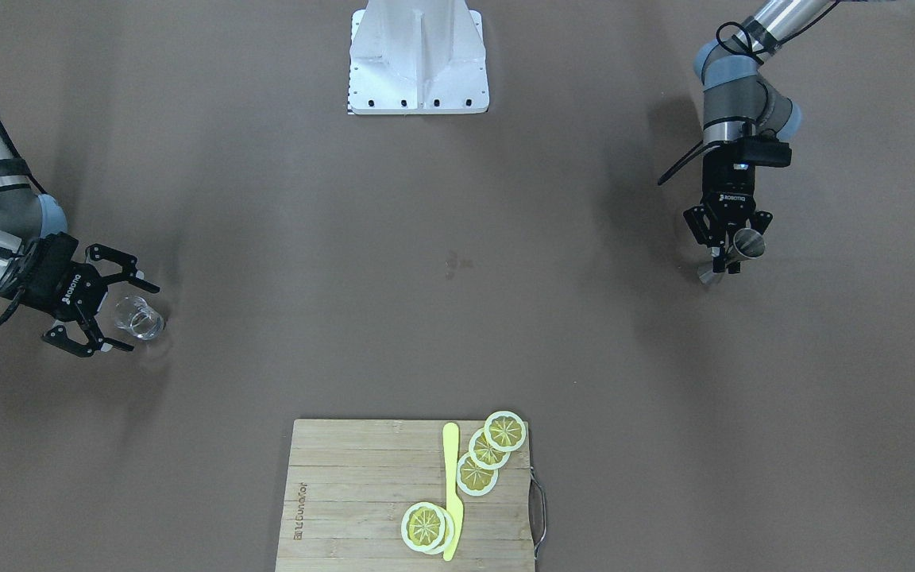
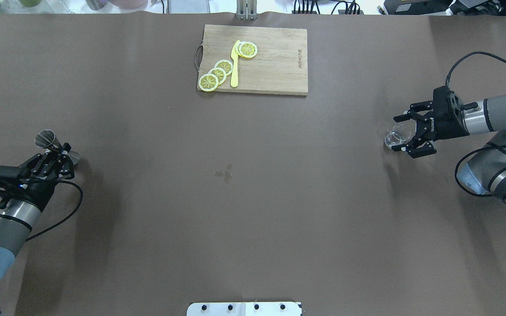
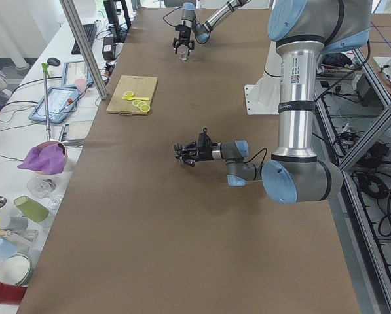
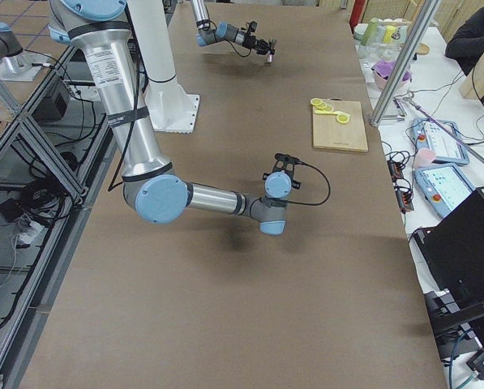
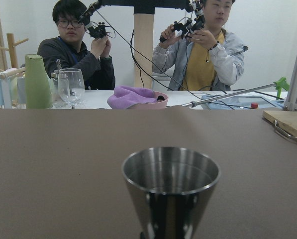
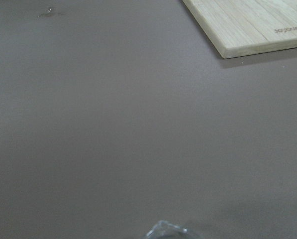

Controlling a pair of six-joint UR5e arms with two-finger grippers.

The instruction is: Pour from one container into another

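Note:
A steel jigger [image 2: 47,139] is held at its waist, upright, by my left gripper [image 2: 59,153], which is shut on it just above the brown table. The left wrist view shows the jigger's [image 5: 170,185] open upper cup from close up. In the front-facing view the jigger [image 1: 747,243] is at the right, in the left gripper [image 1: 724,260]. A small clear glass [image 2: 397,137] stands on the table between the spread fingers of my right gripper [image 2: 400,134], which is open. The same glass [image 1: 140,317] and right gripper [image 1: 138,318] appear at the left of the front-facing view. Only the glass's rim [image 6: 165,232] shows in the right wrist view.
A bamboo cutting board [image 2: 275,61] at the far middle carries several lemon slices [image 2: 218,74] and a yellow knife [image 2: 235,66]. Small wet spots [image 2: 224,173] mark the table's centre. The white robot base [image 1: 418,59] sits at the near edge. Operators sit beyond the table's end.

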